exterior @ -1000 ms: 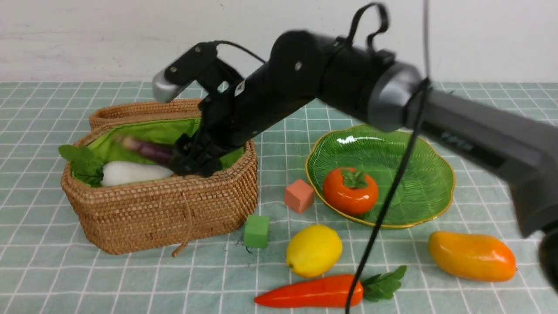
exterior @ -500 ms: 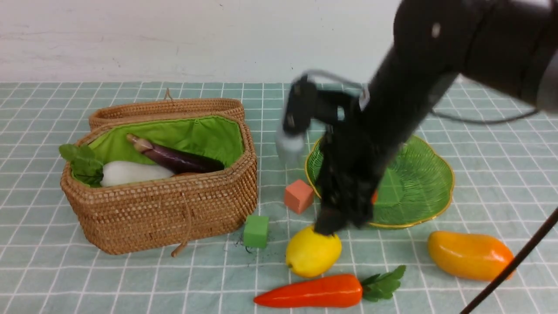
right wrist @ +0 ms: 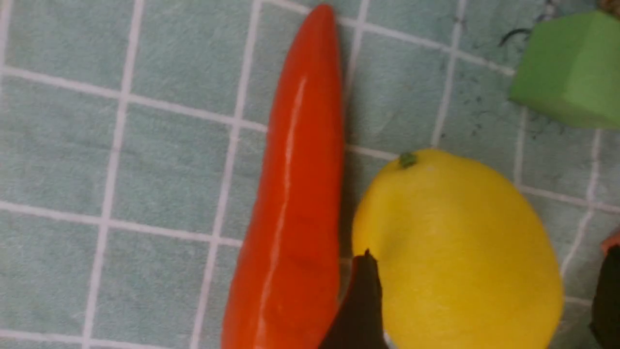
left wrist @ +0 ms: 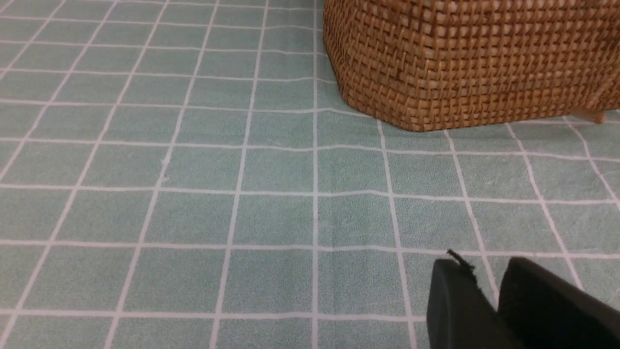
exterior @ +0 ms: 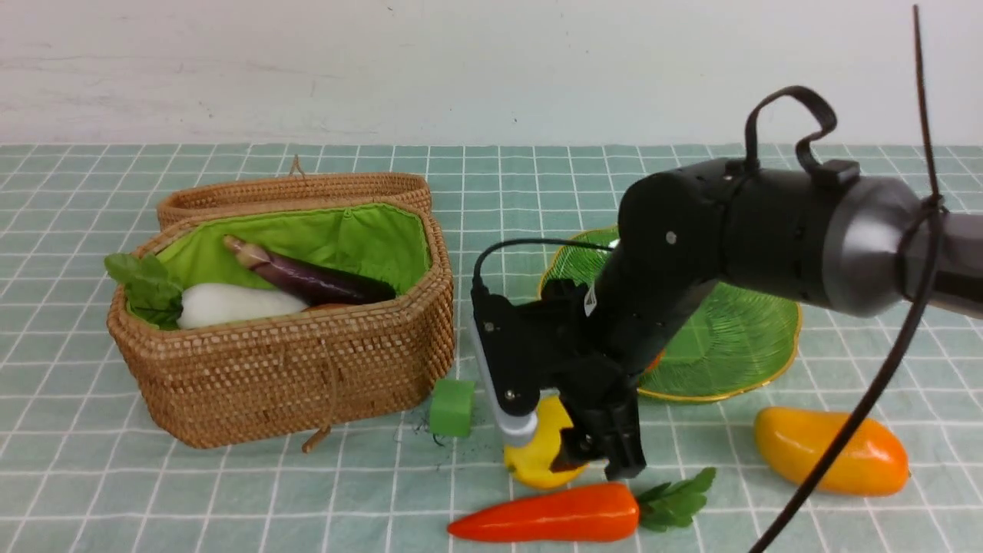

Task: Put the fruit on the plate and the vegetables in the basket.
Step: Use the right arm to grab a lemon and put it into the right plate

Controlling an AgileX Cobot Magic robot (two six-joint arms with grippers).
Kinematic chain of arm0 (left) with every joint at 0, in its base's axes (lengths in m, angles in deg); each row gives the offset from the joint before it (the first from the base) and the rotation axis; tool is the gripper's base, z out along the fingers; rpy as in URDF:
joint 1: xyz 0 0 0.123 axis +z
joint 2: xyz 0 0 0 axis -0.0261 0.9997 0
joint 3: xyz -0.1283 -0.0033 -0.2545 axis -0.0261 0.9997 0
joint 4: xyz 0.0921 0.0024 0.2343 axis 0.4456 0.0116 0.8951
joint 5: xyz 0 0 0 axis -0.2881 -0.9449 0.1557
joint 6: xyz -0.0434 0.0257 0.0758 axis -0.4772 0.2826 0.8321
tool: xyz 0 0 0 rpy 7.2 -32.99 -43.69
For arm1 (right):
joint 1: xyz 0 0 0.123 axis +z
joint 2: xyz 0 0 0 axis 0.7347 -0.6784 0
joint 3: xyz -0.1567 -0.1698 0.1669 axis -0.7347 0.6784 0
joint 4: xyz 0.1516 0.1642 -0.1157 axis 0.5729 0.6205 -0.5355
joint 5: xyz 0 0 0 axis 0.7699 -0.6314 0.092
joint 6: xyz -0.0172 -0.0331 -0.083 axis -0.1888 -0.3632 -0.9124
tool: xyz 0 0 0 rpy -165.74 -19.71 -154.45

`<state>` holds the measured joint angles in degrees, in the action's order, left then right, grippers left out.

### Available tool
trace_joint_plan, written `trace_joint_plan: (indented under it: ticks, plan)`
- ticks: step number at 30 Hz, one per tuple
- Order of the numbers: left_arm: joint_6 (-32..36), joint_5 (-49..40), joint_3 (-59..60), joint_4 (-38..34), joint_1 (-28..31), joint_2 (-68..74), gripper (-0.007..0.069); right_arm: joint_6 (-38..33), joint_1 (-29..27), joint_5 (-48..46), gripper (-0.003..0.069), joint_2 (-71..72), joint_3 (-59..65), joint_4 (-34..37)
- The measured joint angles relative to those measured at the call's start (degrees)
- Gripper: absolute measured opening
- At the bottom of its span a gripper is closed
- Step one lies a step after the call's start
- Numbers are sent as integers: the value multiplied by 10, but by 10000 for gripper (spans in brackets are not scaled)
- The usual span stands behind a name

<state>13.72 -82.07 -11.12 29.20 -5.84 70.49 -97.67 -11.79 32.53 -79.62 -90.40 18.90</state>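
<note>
A yellow lemon [exterior: 540, 459] [right wrist: 455, 252] lies on the cloth, close beside the carrot [exterior: 545, 516] [right wrist: 290, 194]. My right gripper [exterior: 584, 455] [right wrist: 484, 300] is open and down over the lemon, with one finger on each side of it. One fingertip [right wrist: 362, 295] sits between lemon and carrot. The mango [exterior: 829, 450] lies at the right. The green plate [exterior: 729, 338] is behind the arm, and only a sliver of the orange-red fruit [exterior: 655, 359] shows on it. The basket [exterior: 284, 369] holds the eggplant [exterior: 307, 278] and the radish [exterior: 230, 303]. My left gripper [left wrist: 484, 274] hovers partly open over bare cloth near the basket [left wrist: 465, 63].
A green cube [exterior: 451, 407] [right wrist: 571, 68] stands between the basket and the lemon. An edge of the pink cube [right wrist: 611, 240] shows beside the far finger. The basket lid [exterior: 292, 192] lies open behind the basket. The right arm's cable [exterior: 883, 369] hangs across the front right.
My right arm has swung from inside the basket, where the eggplant now lies, across to the right and down over the lemon. The persimmon-like fruit is now mostly hidden by the arm.
</note>
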Motion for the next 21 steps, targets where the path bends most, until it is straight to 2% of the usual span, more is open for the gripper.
trace_joint_plan:
  ticks: [11,16,21]
  plan:
    - [0,0,0,1,0,0,150,-1,0,49,592,-43,-3,-12]
    - [0,0,0,1,0,0,151,28,0,52,549,-47,-6,-17]
    - [0,0,0,1,0,0,155,67,0,46,548,-47,-8,-30]
